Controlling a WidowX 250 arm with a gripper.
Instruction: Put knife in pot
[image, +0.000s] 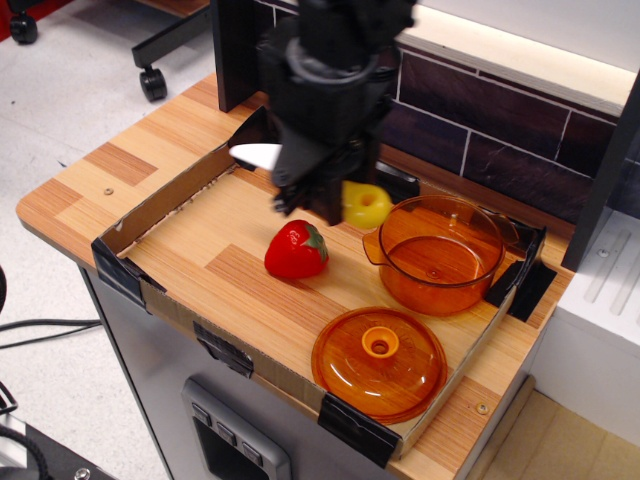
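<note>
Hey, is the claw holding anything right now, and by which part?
Yes: the claw holds the knife around its middle, white blade out one side, yellow handle out the other.

Knife mid-section hidden behind gripper (only white blade tip and yellow handle end show). Finger contact not visible. Arm cut off by top edge. Pot far rim partly blurred.

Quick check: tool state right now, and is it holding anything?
Tool: closed on the knife, held in the air just left of the pot.
</note>
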